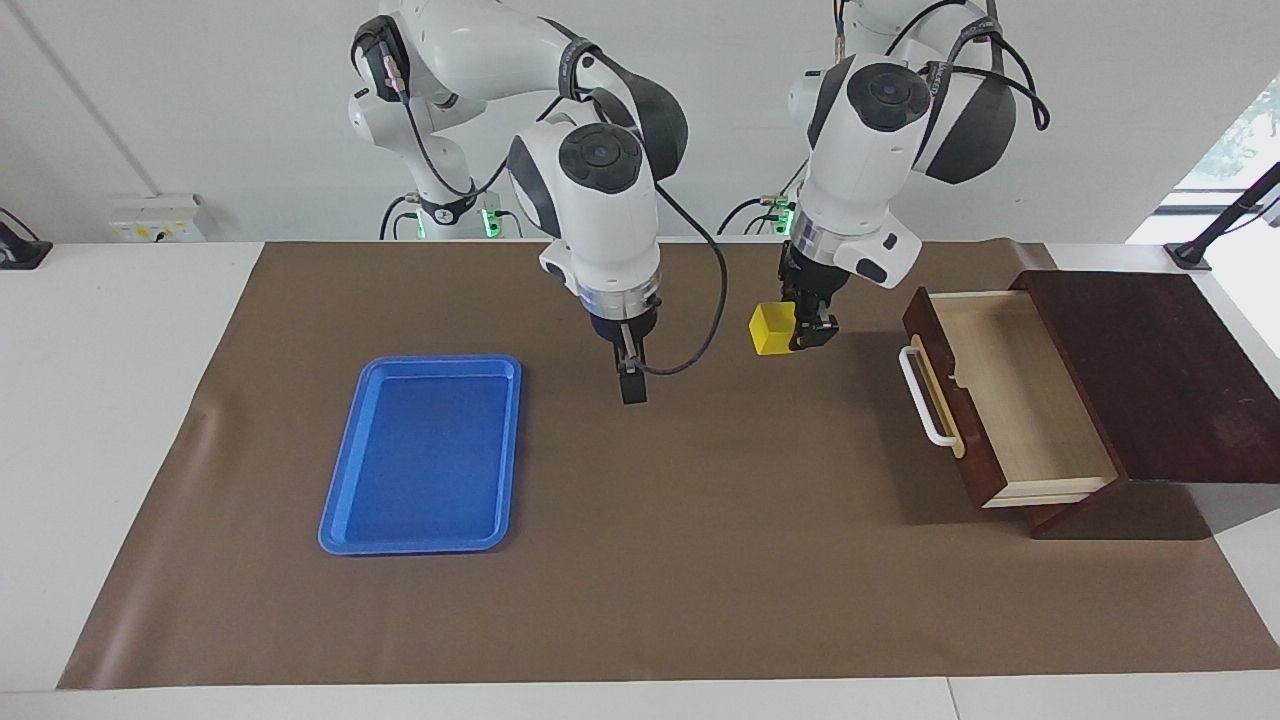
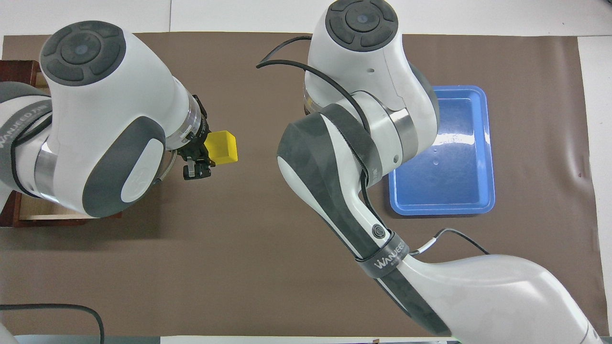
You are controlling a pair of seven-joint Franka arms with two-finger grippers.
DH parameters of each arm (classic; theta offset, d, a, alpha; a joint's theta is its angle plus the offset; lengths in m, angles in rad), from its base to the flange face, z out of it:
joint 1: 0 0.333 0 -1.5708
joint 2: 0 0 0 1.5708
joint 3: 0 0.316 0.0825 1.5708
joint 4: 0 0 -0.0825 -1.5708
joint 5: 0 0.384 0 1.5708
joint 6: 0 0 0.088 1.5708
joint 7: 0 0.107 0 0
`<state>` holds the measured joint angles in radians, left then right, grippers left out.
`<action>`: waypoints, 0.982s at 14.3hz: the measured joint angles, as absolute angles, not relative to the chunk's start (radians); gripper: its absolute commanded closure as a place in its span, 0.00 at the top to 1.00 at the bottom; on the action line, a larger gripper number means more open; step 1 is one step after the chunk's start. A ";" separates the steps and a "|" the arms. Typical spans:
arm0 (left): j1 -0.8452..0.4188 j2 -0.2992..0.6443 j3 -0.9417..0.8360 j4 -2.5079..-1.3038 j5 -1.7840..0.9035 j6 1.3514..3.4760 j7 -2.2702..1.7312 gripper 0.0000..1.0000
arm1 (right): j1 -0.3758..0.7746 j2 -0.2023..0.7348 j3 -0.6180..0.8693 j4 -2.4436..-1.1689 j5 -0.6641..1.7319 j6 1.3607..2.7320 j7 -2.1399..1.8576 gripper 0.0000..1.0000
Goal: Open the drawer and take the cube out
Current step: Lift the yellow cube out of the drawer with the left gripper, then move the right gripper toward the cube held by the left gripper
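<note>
Presently, nearest the robots, the left end effector (image 1: 800, 330) is raised over the brown mat, between the drawer and the middle of the surface (image 1: 130, 400). It is closed on the cube (image 1: 770, 328), which is carried clear of the mat. In the overhead view the cube (image 2: 222, 146) is seen to project from the left end effector (image 2: 201, 155) toward the right arm's end of the surface, and no long axis is noted on it. The right end effector (image 1: 632, 378) hangs over the middle of the mat, close to the cube and on the tray's side of it; its fingers appear spread wide and nothing is held. It is judged to be moving.

The drawer (image 1: 1010, 400) is found pulled partly out of its box (image 1: 1150, 380) at the left arm's end, its pale interior bare and its handle (image 1: 925, 398) pointing toward the middle. Farther from the robots, at the right arm's end, the blue tray (image 1: 340, 500) lies flat.

Opening and removal are judged done. If the tray is the destination, it lies past the right end effector from the cube, so the right arm is the nearer to it
</note>
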<state>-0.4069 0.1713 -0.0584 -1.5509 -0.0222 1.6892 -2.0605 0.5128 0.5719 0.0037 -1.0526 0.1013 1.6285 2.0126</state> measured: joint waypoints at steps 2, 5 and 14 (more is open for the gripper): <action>-0.407 0.172 -0.058 -1.551 -0.022 1.691 -2.061 0.00 | 0.530 0.572 0.005 -1.050 0.138 1.630 2.013 0.98; -0.407 0.172 -0.058 -1.551 -0.022 1.692 -2.061 0.00 | 0.532 0.572 0.004 -1.043 0.230 1.673 2.014 0.98; -0.408 0.173 -0.057 -1.555 -0.022 1.693 -2.061 0.00 | 0.504 0.573 0.000 -1.040 0.388 1.809 1.991 0.98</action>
